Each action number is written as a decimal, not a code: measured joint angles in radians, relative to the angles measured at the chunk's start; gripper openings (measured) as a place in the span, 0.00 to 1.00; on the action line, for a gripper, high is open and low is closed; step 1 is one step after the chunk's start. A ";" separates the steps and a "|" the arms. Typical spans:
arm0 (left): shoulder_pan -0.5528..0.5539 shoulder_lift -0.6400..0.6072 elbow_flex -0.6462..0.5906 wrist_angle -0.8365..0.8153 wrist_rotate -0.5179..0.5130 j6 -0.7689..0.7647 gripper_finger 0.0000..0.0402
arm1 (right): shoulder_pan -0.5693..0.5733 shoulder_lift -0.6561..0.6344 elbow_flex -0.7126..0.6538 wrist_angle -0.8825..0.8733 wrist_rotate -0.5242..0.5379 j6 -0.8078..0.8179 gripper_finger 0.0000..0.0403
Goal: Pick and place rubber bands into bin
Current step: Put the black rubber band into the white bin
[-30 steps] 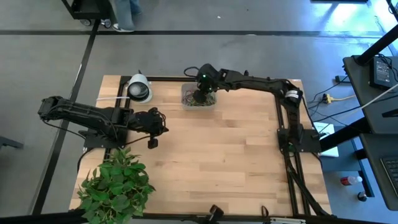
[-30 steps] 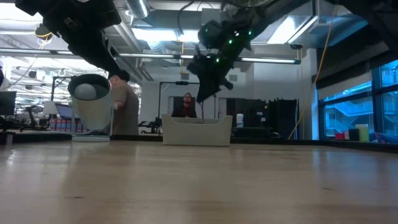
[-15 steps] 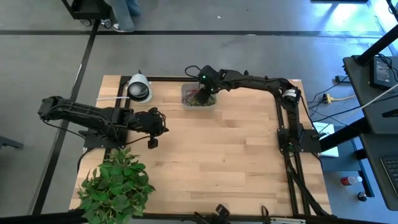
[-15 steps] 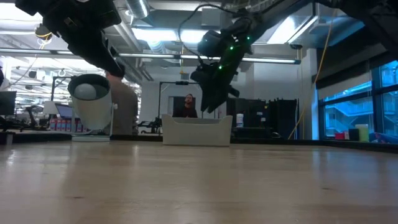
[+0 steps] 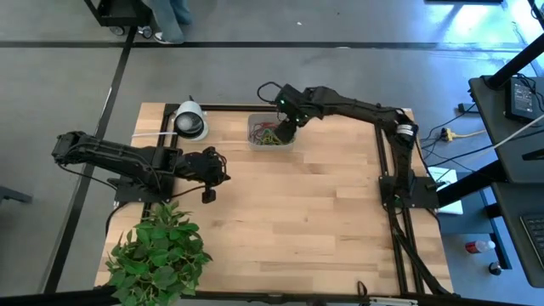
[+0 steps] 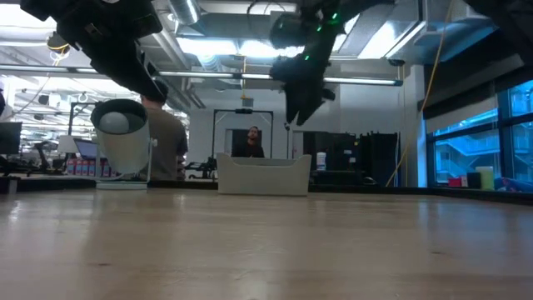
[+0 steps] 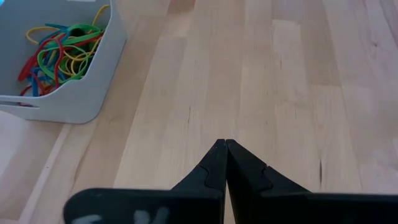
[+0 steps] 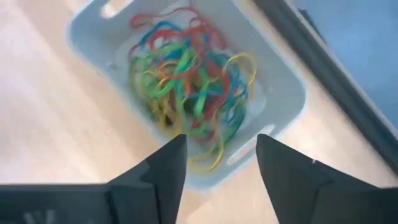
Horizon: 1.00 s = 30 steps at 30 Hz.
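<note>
The bin [image 5: 270, 134] stands at the table's far edge, pale and squarish; it also shows in the right wrist view [image 8: 283, 68], the left wrist view [image 7: 87, 87] and the low view [image 6: 264, 174]. Rubber bands [image 8: 189, 87] in green, red, blue and yellow lie tangled inside it [image 7: 56, 50]. My right gripper [image 8: 219, 155] hangs open and empty above the bin's right side [image 5: 285, 127]. My left gripper [image 7: 225, 144] is shut and empty over the table's left part [image 5: 212, 170].
A white-and-black lamp stands at the far left. A green potted plant [image 5: 160, 251] fills the near left corner. Bare wood spreads over the middle and near right of the table [image 5: 306, 221]. People show in the room beyond [image 6: 252, 142].
My right gripper has dipped toward the bin, then risen above it and drawn a little toward the table's right edge. The left arm has kept still.
</note>
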 joint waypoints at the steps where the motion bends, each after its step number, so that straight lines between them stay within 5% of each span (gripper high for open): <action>1: 0.000 0.000 0.000 -0.001 0.000 0.000 0.00 | 0.013 -0.021 -0.016 -0.007 0.018 0.006 0.46; 16: 0.000 0.000 0.000 -0.005 0.002 0.019 0.00 | 0.352 -0.447 -0.470 0.018 0.089 0.462 0.25; 30: 0.000 0.000 0.000 -0.004 0.000 0.026 0.00 | 0.619 -0.482 -0.551 0.005 0.139 0.751 0.02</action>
